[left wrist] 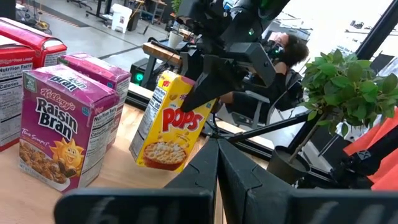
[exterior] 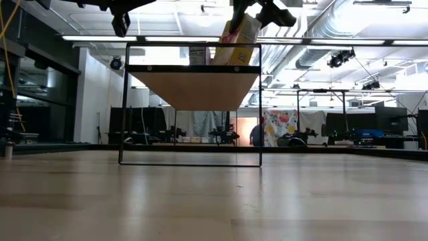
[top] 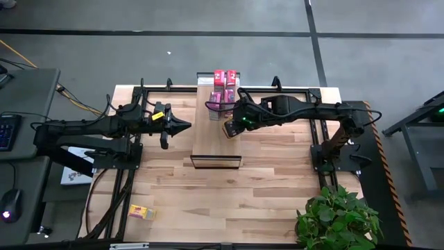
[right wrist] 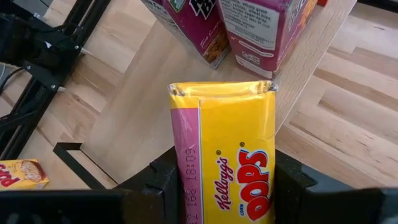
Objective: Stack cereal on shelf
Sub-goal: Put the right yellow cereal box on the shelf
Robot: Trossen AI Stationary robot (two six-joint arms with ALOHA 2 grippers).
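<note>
The shelf (top: 216, 132) stands mid-table, its wood-grain top (left wrist: 118, 174) carrying two red boxes (top: 223, 75) and two magenta Raisin Bran boxes (left wrist: 62, 124) upright at its far end. My right gripper (top: 232, 125) hangs over the shelf's right side, shut on a yellow Corn Pops box (left wrist: 171, 121). My left gripper (top: 182, 127) is shut, holds nothing and waits just left of the shelf. A second yellow box (top: 141, 212) lies flat on the table near the near-left corner. My right gripper pinches the yellow box by its upper end (right wrist: 227, 186), one finger (right wrist: 161, 180) on each of two opposite faces. The fingers come slanting down from the table's right. The box is tilted, its lower end (exterior: 224, 59) at the shelf top; whether it rests there I cannot tell.
A potted plant (top: 340, 219) stands at the table's near-right corner. Bare shelf top lies on the near side of the held box. Dark frame rails (top: 114, 187) run along the table's left and right sides. A person (left wrist: 289, 46) sits beyond the table.
</note>
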